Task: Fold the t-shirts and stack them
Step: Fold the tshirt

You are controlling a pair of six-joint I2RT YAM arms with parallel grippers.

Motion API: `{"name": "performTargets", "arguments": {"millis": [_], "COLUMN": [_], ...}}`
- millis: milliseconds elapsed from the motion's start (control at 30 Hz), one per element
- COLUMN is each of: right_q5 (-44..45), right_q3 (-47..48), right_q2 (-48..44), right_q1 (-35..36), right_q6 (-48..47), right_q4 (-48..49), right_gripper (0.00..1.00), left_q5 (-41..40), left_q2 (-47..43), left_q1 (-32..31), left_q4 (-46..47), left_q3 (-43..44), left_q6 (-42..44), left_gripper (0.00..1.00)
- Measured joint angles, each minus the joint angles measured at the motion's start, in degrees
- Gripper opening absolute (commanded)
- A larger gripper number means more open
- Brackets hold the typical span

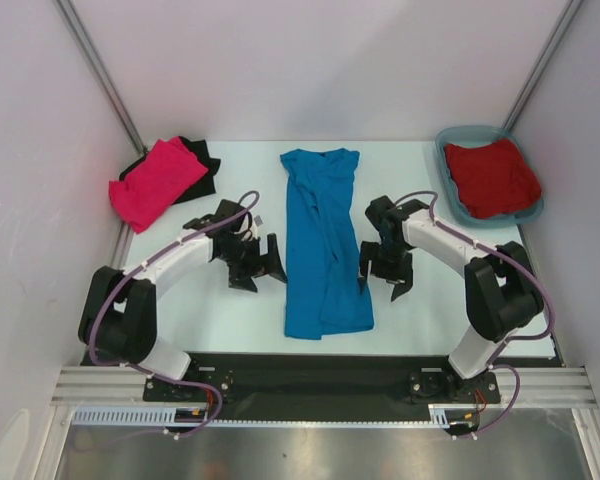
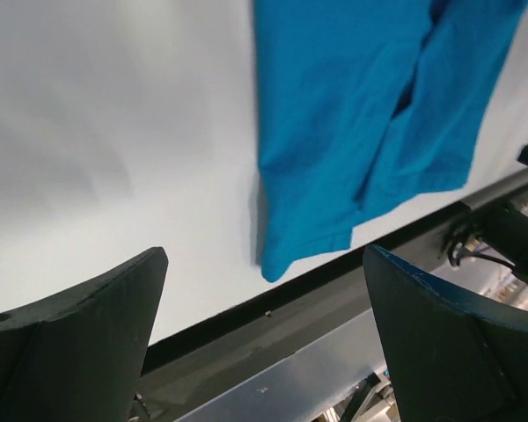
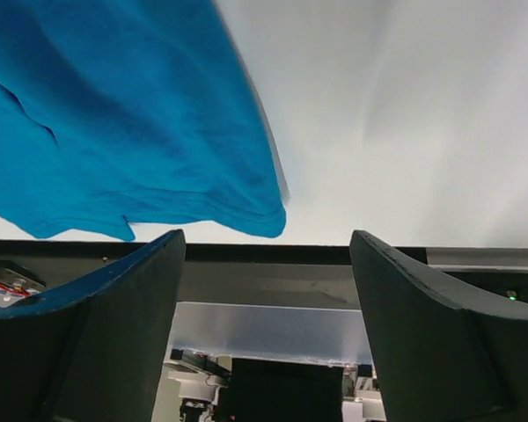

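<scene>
While a bright blue short-sleeved cloth t-shirt (image 1: 322,245) lies folded lengthwise into a long narrow strip down the middle of the white surface (image 1: 220,310), the left end effector (image 1: 260,268) hovers just beside its left edge, jaws spread wide with nothing between them. The right end effector (image 1: 383,280) stands at the opposite edge, likewise parted and empty; its wrist view shows the cloth's near hem corner ahead of the fingers, not within them. A folded hot pink cloth shirt (image 1: 158,182) rests on a black one (image 1: 205,170) at the far left corner, and a dark red shirt (image 1: 490,177) sits crumpled in a teal plastic tub (image 1: 445,165) at the far right. The blue shirt looks light, limp and prone to bunching, so it will likely sag from any single pinch. The sensible hold appears to be the two near hem corners, one per arm, gripped through all layers so the strip can be carried evenly toward its far end. A pinch catching only the top layer risks undoing the lengthwise fold.
</scene>
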Motion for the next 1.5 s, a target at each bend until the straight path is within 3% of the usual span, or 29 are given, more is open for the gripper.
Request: {"name": "performTargets", "arguments": {"millis": [233, 500, 733, 933, 1100, 1333, 1500], "right_q5": [-3.5, -5.64, -6.36, -7.13, -9.01, -9.27, -7.32], "right_q3": [-6.73, -13.66, -17.35, -17.97, -18.91, -19.87, -22.1], "right_q2": [-1.81, -4.7, -4.76, -4.5, -4.09, -4.11, -7.87], "right_q1": [0.28, 0.96, 1.11, 1.4, 1.86, 3.13, 3.45], "right_q6": [0.85, 2.1, 2.16, 2.12, 2.16, 1.68, 1.79], "right_q4": [5.88, 12.02, 17.46, 21.33, 22.77, 22.43, 20.11], "right_gripper": [0.81, 0.81, 0.78, 0.68, 0.63, 0.31, 0.26], "left_q5": [6.88, 9.51, 7.3, 7.21, 7.54, 8.96, 8.92], "left_q2": [-3.74, -11.1, -10.16, -6.29, -3.15, -0.48, -0.11], "left_q1": [-0.15, -2.05, -4.55, -6.36, -10.71, -16.59, -17.97], "left_q4": [5.25, 9.99, 13.0, 18.75, 23.02, 26.58, 26.1], "left_q3": [-5.07, -14.1, -17.49, -18.49, -19.15, -19.08, -19.08], "left_q6": [-3.52, -9.57, -11.39, -14.03, -17.27, -20.57, -21.18], "left_gripper": [1.0, 1.0, 1.0, 0.98, 0.92, 0.79, 0.55]}}
